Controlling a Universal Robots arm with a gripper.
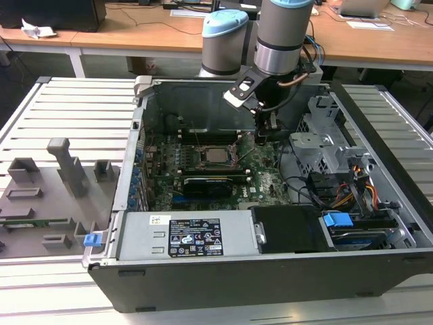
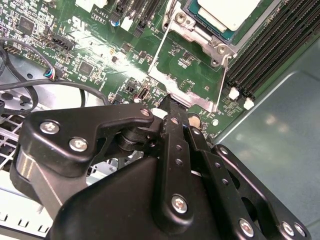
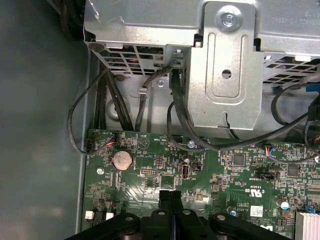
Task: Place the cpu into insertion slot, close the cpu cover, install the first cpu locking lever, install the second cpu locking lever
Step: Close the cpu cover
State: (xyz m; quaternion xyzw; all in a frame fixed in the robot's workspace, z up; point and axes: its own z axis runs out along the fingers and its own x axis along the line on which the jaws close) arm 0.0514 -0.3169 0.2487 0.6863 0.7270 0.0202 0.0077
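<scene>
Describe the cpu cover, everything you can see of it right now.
The cpu cover is a thin, silvery metal frame with a square window, and green board shows through the window. It stands open, hinged at the socket's edge and folded away from the cpu, so the chip's silvery top is uncovered. How steeply it tilts is hard to judge. The gripper, fingers shut, sits right at the cover's free edge. Whether they touch cannot be told.

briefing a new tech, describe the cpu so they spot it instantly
In the open computer case, find the green motherboard. At its middle, beside the long black expansion card, lies the cpu: the one small flat square with a silvery top.
</scene>
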